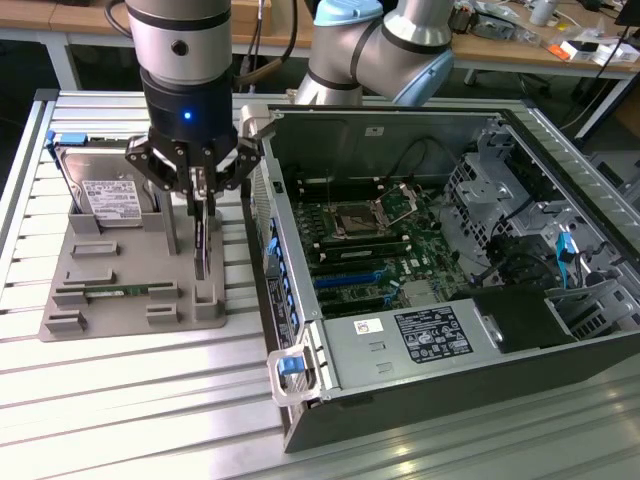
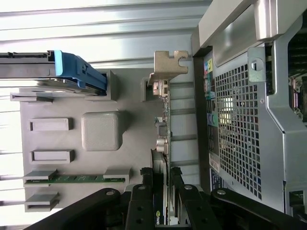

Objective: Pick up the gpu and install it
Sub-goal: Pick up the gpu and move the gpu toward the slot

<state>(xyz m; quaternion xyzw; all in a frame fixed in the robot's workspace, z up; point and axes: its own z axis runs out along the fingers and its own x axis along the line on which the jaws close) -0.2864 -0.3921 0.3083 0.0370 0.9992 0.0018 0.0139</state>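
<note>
Evidently the grasp step was done. The gripper (image 1: pixel 203 203) was seen low over the gpu (image 1: pixel 203 255), and its fingers (image 2: pixel 146 189) were drawn narrow, one on each face of the card's upper edge, so the card was judged to be clamped between them. The gpu was stood on edge directly beneath and between the fingers, held above the grey holder tray (image 1: pixel 130 322) and already lifted out of its slot. Its silver bracket (image 2: pixel 169 64) was found at the end of the card farthest from the fingers. The open computer case (image 1: pixel 400 350) was placed just beside the fingers on one side, the hard drive (image 1: pixel 105 195) not far off on the other. A carry over the case wall, set close by, was judged to be called for next.
</note>
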